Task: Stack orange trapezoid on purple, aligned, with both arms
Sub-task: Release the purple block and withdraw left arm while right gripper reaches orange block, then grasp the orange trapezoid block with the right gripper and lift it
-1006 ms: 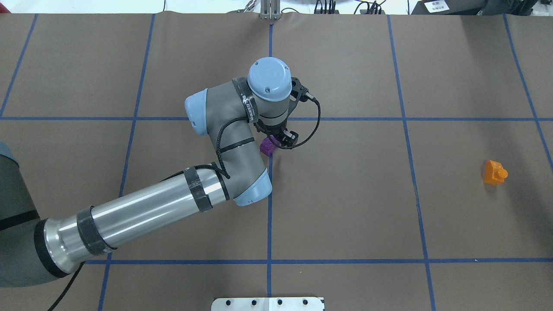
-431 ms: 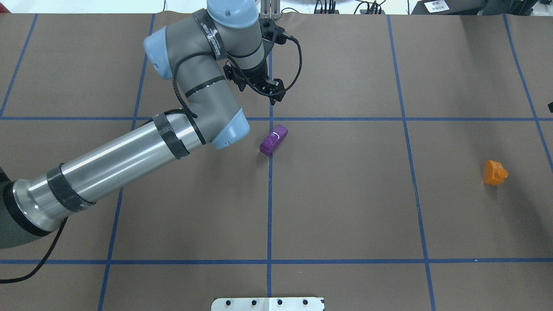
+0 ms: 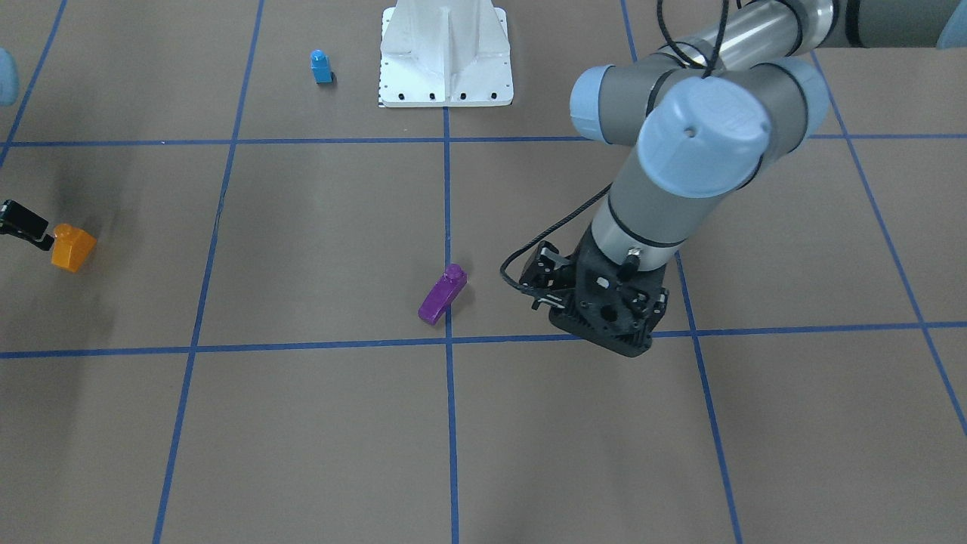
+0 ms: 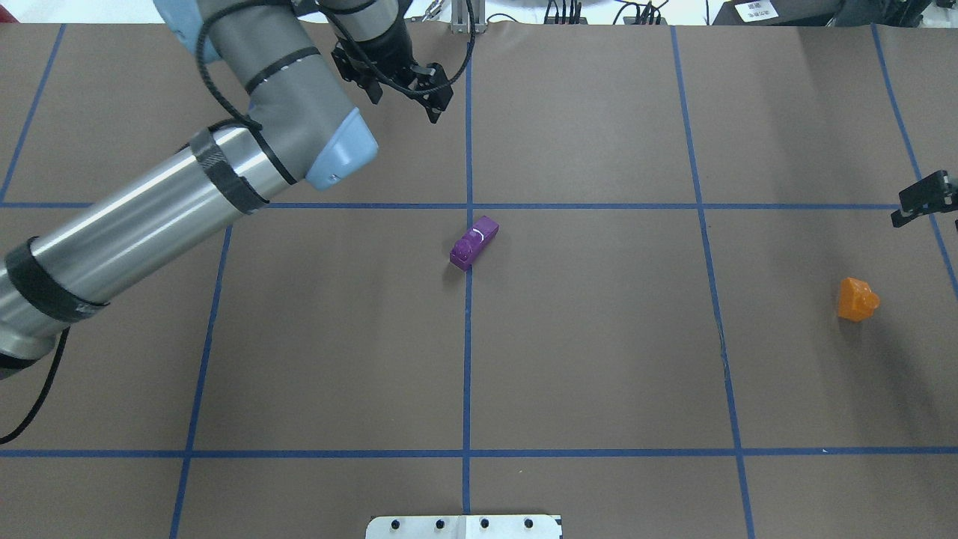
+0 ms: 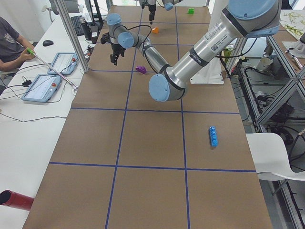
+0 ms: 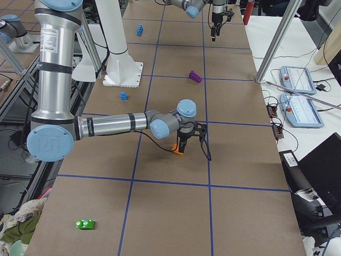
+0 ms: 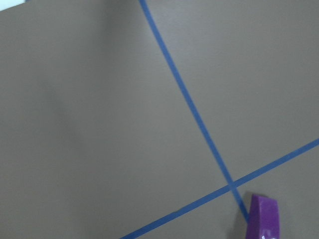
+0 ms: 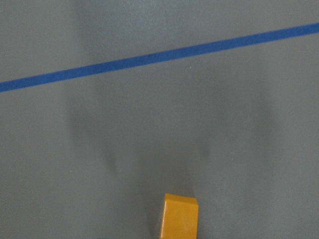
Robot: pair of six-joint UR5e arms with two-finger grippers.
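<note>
Brown table (image 4: 599,337), gridded in blue tape, lies below me. My left arm (image 4: 150,224) reaches toward its far side, left gripper (image 4: 403,106) spread wide, holding nothing. My right gripper (image 4: 924,198) pokes in; it is spread wide too. Purple (image 4: 474,242) lies at centre, orange trapezoid (image 4: 855,299) far right.

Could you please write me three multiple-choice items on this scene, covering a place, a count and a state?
1. Where does the purple brick lie? A. on the central blue tape line; B. on the white base plate; C. at the table's edge.
2. How many bricks show in the overhead view? A. one; B. two; C. four.
3. What does the left end effector hold? A. nothing; B. the purple brick; C. a blue brick.
1A, it straddles that line; 2B, only it and the orange trapezoid; 3A, it hangs open and empty.
</note>
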